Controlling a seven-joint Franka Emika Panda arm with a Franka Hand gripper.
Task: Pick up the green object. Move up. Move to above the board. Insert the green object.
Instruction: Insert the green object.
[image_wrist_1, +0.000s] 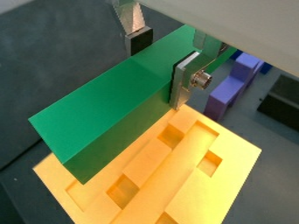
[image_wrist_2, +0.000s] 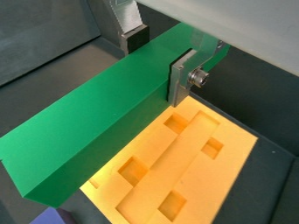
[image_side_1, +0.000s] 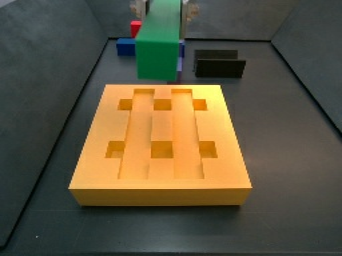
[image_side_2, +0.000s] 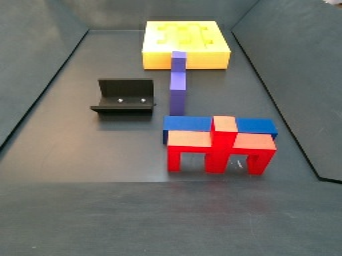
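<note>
My gripper is shut on the long green object, one finger on each long side near the middle. Both wrist views show this grip. The green object hangs in the air, roughly level, over the orange-yellow board, which lies flat on the floor. In a side view the green object floats above and behind the board's far edge, running the same way as the grooves. The gripper is mostly cut off at the top there. In the side view with the red arch, the board shows, but the gripper and green object do not.
A purple bar lies between the board and a red-and-blue arch of blocks. The purple bar also shows in a wrist view. The dark fixture stands beside the purple bar and appears behind the board in a side view.
</note>
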